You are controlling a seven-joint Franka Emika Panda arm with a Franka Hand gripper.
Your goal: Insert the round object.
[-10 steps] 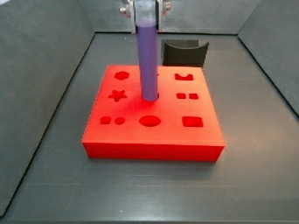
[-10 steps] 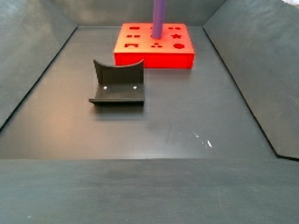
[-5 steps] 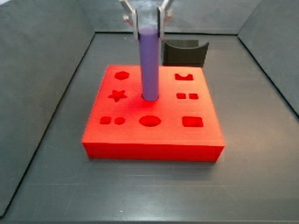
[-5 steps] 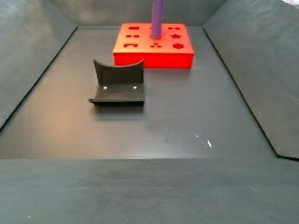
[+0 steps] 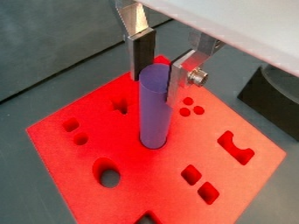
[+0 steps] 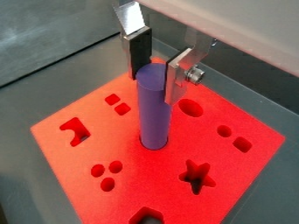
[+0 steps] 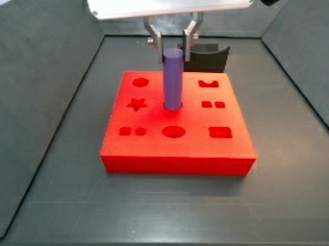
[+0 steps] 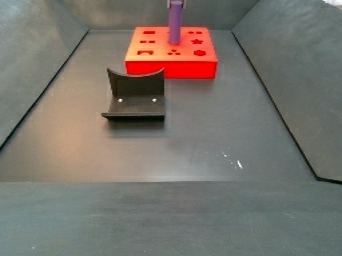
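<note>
The purple round peg stands upright in a hole near the middle of the red block. It also shows in both wrist views and in a side view. My gripper is right above the block, its fingertips on either side of the peg's top end. The fingers are closed on the peg, gripping it. The peg's foot sits down in the block, and the hole itself is hidden by it.
The block has several other cut-outs: a star, a round hole and a square. The black fixture stands behind the block and shows apart on the dark floor in a side view. Grey walls enclose the floor.
The peg has sunk lower into the block and shows shorter. My gripper still holds it and stands lower. The block has shifted slightly.
</note>
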